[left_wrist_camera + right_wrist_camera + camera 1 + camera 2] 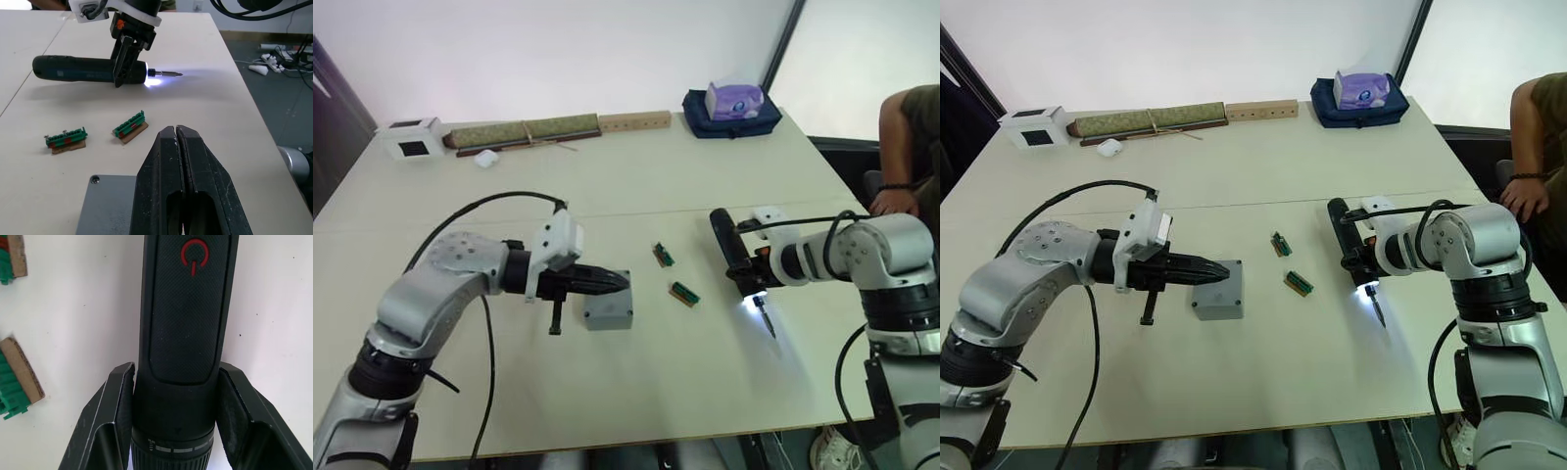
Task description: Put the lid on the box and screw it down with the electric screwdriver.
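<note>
A pale table (636, 186) seen from above, with two robot arms reaching in from the near edge. The left gripper (619, 282) has its two black fingers (195, 196) pressed together with nothing between them, and their tips rest over the top of the box (609, 305). The box is a small grey square sitting near the middle of the table; its flat grey top shows a small screw at one corner, so the lid (110, 205) appears to be on it already.

The right gripper (751, 284) is clamped around the screwdriver (736, 257), gripping it near the bit end, one finger on each side of the dark barrel. The screwdriver lies low over the table, well to the right of the box, with its thin metal bit pointing toward the near edge and a bright white light glowing at its tip. A red power symbol marks its body.

Two small green connectors (674, 274) lie on the table between the box and the screwdriver.

At the far edge sit a white carton (411, 139), long flat strips (529, 129) and a dark blue bag (732, 113). A person's arm (901, 147) shows at the far right
</note>
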You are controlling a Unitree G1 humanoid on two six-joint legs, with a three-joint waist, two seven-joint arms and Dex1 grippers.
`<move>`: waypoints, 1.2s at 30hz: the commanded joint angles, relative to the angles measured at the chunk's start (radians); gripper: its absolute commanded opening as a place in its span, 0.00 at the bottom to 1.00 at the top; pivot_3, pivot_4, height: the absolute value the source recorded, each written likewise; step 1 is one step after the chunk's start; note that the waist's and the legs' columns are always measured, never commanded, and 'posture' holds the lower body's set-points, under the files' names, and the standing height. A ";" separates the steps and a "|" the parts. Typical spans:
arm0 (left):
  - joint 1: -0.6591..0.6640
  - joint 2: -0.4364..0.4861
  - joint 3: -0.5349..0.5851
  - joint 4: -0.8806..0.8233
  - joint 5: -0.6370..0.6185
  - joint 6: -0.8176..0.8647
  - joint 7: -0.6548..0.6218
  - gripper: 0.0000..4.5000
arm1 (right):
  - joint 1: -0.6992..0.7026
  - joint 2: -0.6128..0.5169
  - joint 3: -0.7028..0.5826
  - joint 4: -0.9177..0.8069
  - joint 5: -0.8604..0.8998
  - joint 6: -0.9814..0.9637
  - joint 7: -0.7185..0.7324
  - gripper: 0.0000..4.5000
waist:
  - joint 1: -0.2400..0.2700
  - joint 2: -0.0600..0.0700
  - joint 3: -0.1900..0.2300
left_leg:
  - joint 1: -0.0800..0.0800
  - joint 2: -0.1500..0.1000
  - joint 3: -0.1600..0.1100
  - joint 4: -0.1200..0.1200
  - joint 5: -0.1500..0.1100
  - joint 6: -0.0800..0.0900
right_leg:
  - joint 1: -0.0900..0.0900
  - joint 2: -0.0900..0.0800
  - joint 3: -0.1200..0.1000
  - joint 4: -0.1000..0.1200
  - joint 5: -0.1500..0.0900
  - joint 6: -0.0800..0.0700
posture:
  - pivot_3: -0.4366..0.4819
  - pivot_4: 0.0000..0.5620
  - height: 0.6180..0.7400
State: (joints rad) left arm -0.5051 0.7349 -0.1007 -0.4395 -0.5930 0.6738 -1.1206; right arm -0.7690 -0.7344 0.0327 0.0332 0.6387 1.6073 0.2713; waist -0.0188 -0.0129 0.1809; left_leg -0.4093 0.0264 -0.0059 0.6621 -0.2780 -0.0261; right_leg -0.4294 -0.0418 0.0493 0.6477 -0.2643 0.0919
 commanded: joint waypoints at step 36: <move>0.200 0.046 -0.021 0.168 0.222 -0.135 0.116 0.00 | 0.197 0.090 0.339 -0.404 -0.172 -0.722 0.539 0.02 | 0.002 -0.002 0.004 | 0.001 0.001 0.000 0.002 0.000 0.000 | 0.001 0.000 -0.001 0.002 0.000 0.000 | 0.48 0.27 1.00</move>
State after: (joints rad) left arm -0.2888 0.7855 -0.1184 -0.2656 -0.3798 0.5592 -1.0027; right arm -0.5521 -0.6586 0.3781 -0.3635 0.4729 0.9024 0.8024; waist -0.0172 -0.0146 0.1846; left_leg -0.4080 0.0269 -0.0063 0.6643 -0.2780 -0.0262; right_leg -0.4282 -0.0422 0.0481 0.6501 -0.2640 0.0921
